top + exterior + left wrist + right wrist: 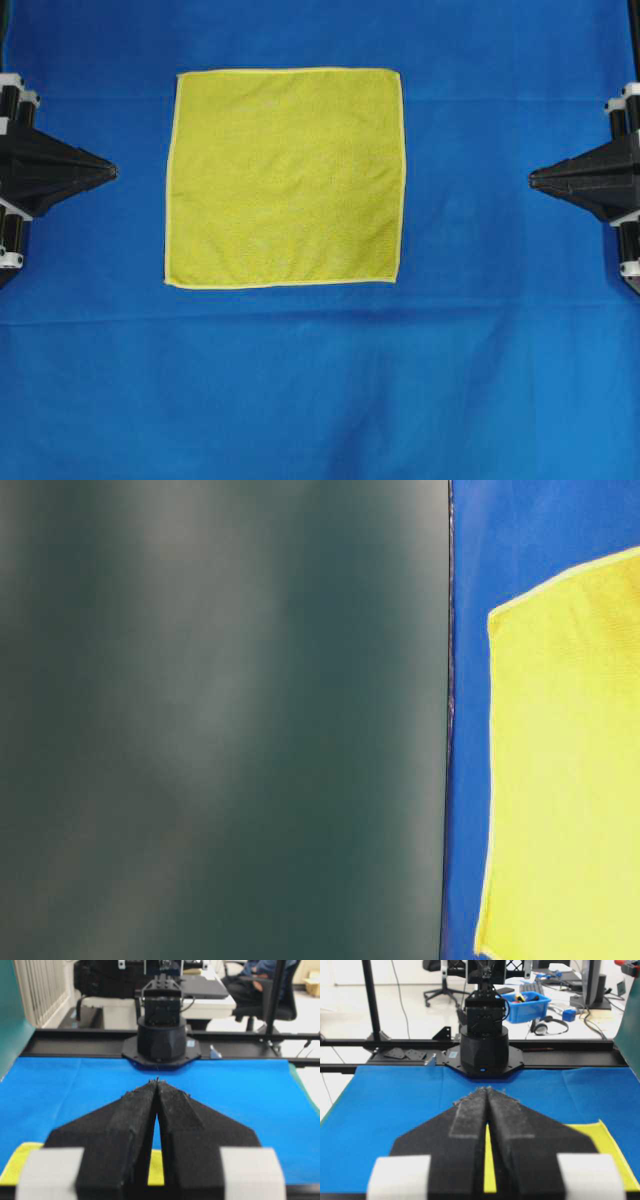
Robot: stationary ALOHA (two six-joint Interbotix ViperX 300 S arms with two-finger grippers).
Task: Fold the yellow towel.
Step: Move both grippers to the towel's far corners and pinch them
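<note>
The yellow towel (285, 178) lies flat and unfolded as a square on the blue cloth, a little left of the middle of the overhead view. Part of it shows at the right in the table-level view as the yellow towel (565, 770). My left gripper (112, 172) hovers at the left edge, tips touching, shut on nothing, a short way from the towel's left hem. My right gripper (532, 178) sits at the right edge, also shut and empty, farther from the towel's right hem. In the wrist views the left gripper (157, 1081) and right gripper (486, 1089) have their tips pressed together, with towel yellow showing below.
A blue cloth (320, 390) covers the whole table. A dark green panel (220, 720) fills the left of the table-level view. Each wrist view shows the opposite arm's black base (161, 1042) (484, 1055) at the table's far edge.
</note>
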